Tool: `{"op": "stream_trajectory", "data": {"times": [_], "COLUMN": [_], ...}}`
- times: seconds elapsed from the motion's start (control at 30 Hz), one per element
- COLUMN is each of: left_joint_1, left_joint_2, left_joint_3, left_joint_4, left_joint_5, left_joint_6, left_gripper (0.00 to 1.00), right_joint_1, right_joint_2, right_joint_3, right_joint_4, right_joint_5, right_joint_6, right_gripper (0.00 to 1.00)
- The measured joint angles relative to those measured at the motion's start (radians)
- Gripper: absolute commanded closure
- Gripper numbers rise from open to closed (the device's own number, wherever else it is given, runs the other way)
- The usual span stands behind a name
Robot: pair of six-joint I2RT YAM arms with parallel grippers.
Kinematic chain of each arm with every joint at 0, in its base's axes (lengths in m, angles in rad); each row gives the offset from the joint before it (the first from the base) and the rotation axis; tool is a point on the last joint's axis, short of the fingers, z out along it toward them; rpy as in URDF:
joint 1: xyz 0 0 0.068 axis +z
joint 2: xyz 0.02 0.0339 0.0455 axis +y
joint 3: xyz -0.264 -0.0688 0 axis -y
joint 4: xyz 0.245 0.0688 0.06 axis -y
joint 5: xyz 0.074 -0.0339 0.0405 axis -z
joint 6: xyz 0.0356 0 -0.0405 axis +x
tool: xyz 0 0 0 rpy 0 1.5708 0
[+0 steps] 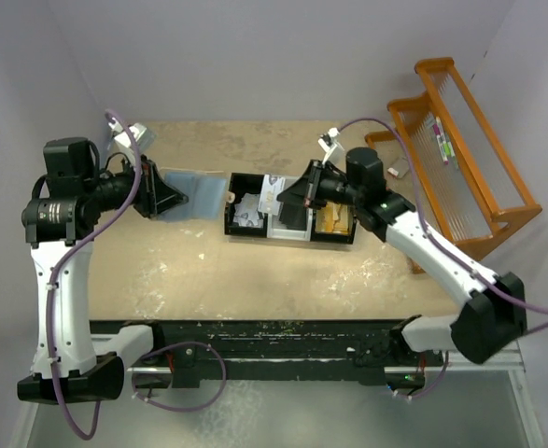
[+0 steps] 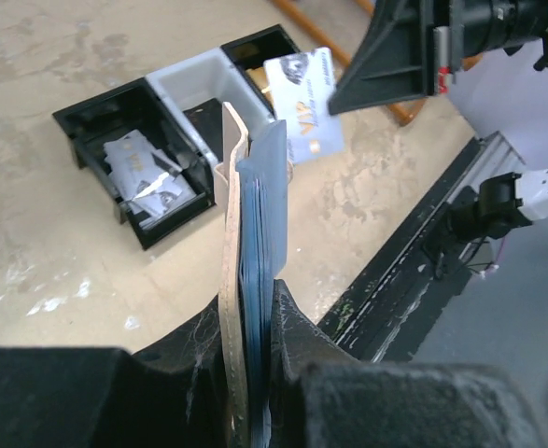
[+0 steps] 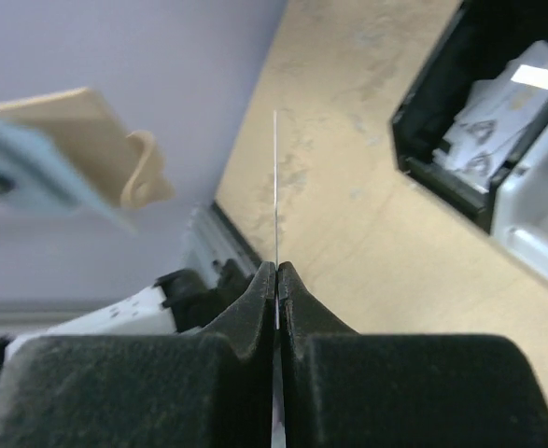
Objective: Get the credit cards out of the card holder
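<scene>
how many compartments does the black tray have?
3, in a row: left compartment with pale cards, white middle compartment, right compartment with yellowish contents, partly hidden.

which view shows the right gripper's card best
Left wrist: the card shows its printed face. Right wrist sees only its thin edge; in the top view it is small but plain to see.

Bright, even light from overhead, soft throughout, with no hard shadows.
From above, the pale tan wooden tabletop (image 1: 208, 271) is evenly lit, with only faint shade beneath the arms. In the left wrist view a glossy white credit card (image 2: 303, 93) carries a mild sheen, and the dark foreground is soft. In the right wrist view the tan and blue-grey card holder (image 3: 77, 140) is blurred, and the black three-compartment tray (image 3: 437, 177) is slightly soft.
</scene>
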Motion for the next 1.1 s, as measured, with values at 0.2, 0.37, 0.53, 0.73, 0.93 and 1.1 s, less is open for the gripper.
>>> {"op": "stream_trajectory", "data": {"times": [0.2, 0.37, 0.53, 0.73, 0.93, 1.1], "left_joint_1": [0.000, 0.000, 0.000, 0.000, 0.000, 0.000], "left_joint_2": [-0.035, -0.043, -0.042, -0.041, -0.018, -0.019], "left_joint_3": [0.001, 0.002, 0.023, 0.060, 0.094, 0.099], "left_joint_4": [-0.041, -0.066, -0.082, -0.078, -0.072, -0.076], "left_joint_5": [-0.062, -0.064, -0.049, 0.003, 0.043, 0.043], "left_joint_6": [0.056, 0.063, 0.055, 0.014, -0.036, -0.040], "left_gripper": [0.99, 0.99, 0.99, 0.99, 0.99, 0.99], "right_joint_1": [0.000, 0.000, 0.010, 0.050, 0.074, 0.072], "right_joint_2": [0.253, 0.462, 0.643, 0.773, 0.805, 0.805], "right_joint_3": [0.137, 0.257, 0.364, 0.433, 0.447, 0.478], "right_joint_4": [-0.038, -0.049, -0.048, -0.054, -0.059, -0.085], "right_joint_5": [0.077, 0.137, 0.163, 0.194, 0.217, 0.245], "right_joint_6": [-0.055, -0.058, -0.042, -0.027, -0.025, -0.034], "right_gripper": [1.00, 1.00, 1.00, 1.00, 1.00, 0.85]}}
